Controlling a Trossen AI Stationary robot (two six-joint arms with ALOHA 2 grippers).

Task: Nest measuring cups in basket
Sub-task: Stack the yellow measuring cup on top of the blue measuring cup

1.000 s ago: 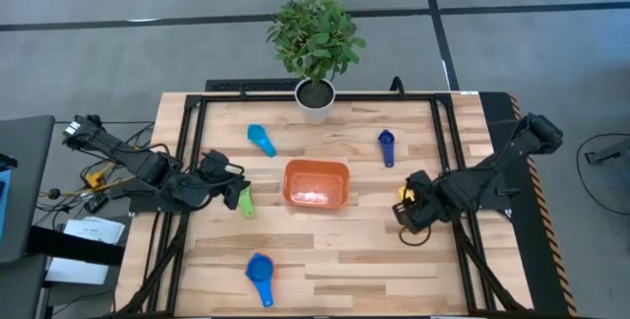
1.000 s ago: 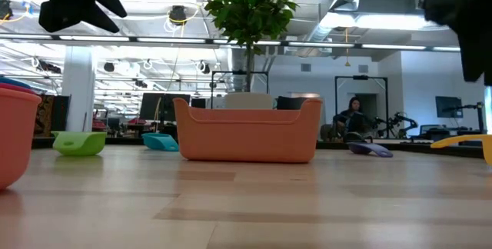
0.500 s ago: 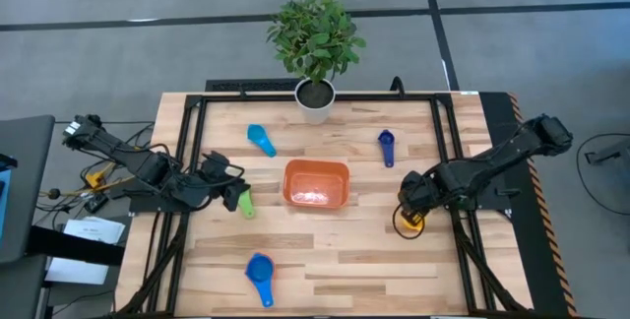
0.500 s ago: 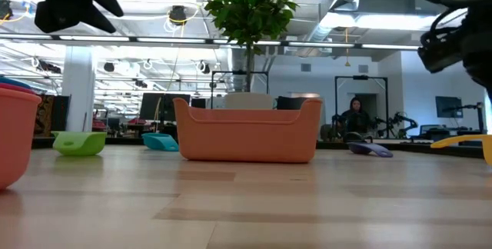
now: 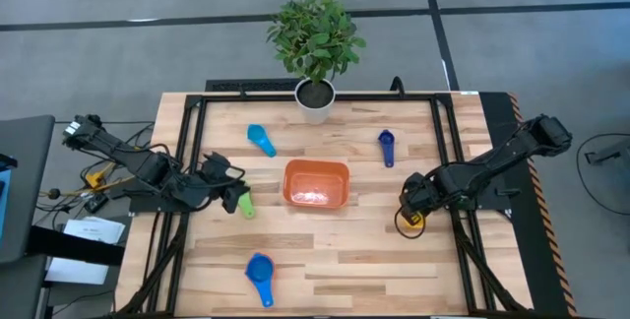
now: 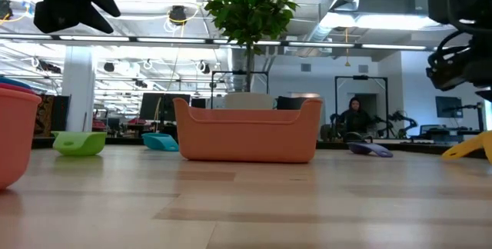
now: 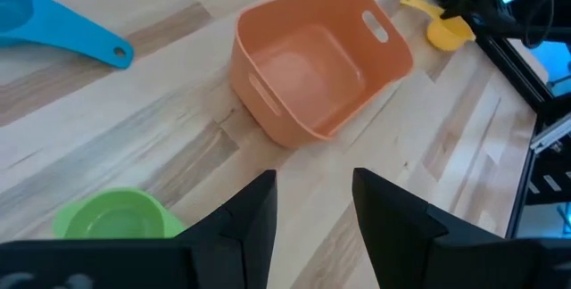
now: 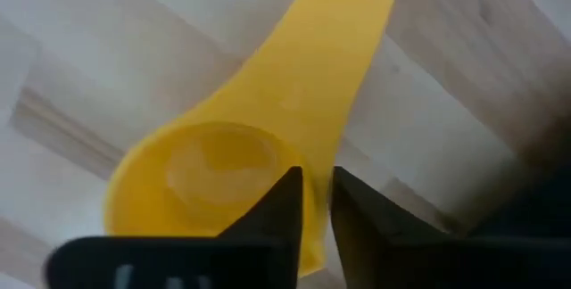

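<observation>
One yellow measuring cup (image 8: 241, 137), right of the basket (image 5: 316, 183), has the right gripper (image 8: 312, 209) closing on its rim, and next must be lifted and carried into that basket, while the left gripper (image 7: 312, 202) is held apart beside the green cup (image 7: 116, 215).

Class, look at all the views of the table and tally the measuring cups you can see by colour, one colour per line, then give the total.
Light blue cup: 1
Navy cup: 1
Green cup: 1
Blue cup: 1
Yellow cup: 1
Red cup: 1, seen only at the edge of the low view
Total: 6
</observation>
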